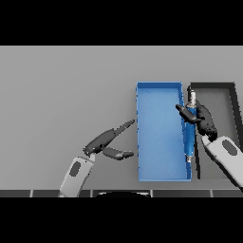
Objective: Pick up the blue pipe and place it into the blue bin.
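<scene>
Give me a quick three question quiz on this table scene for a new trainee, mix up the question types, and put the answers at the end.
1. True or false: the blue pipe lies flat in the middle of the blue bin.
2. Which hand holds the pipe? A) left hand B) right hand C) neither
3. Fill in: right of the blue bin stands a ____ bin.

Key
1. False: it is over the bin's right wall, in the right hand's grasp.
2. B; the left hand is open over the table, left of the bin.
3. Dark grey.
</scene>
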You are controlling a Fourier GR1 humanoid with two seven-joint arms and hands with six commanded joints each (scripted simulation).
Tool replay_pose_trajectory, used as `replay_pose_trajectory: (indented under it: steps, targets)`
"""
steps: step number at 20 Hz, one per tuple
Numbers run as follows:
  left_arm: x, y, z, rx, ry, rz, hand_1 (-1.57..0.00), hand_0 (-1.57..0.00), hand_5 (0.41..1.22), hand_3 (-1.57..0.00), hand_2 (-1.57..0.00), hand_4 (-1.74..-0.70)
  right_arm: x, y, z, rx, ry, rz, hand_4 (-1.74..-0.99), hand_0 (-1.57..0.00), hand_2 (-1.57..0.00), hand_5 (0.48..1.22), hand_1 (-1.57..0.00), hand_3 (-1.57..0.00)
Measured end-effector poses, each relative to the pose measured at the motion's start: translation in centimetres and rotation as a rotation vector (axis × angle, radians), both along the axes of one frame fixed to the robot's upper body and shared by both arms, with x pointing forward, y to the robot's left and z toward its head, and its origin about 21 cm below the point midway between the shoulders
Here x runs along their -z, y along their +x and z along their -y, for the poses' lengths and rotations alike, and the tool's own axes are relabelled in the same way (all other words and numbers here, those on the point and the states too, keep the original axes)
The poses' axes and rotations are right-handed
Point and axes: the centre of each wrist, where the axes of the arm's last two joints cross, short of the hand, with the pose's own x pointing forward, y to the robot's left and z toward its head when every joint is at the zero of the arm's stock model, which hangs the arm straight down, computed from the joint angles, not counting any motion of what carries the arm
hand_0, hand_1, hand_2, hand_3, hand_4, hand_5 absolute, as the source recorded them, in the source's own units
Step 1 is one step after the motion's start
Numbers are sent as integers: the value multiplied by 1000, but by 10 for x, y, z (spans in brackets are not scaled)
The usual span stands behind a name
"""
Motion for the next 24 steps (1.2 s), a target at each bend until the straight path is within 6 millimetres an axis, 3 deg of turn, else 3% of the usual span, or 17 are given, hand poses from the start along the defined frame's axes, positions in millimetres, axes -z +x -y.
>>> replay_pose_trajectory:
  steps: [3,6,15,24]
  targets:
    - [-2,2,0,-9,7,-4,1,1,429,1,1,-881,3,0,1,-96,-75,-82,-1175,-306,-280,1084,-279,-164]
    - [-2,0,1,-2,-1,-9,1,1,428,1,1,-886,5,0,1,-172,-170,-138,-1083,-156,-143,934,-143,-84]
    - [0,-2,-2,-3,7,-10,1,1,429,1,1,-888,11,4,-7,-249,-298,-195,-1033,-20,-18,696,-18,-10]
    - [5,4,-7,-15,16,-13,1,1,431,1,1,-885,10,6,-8,-280,-313,-202,-1022,-6,-5,643,-5,-3]
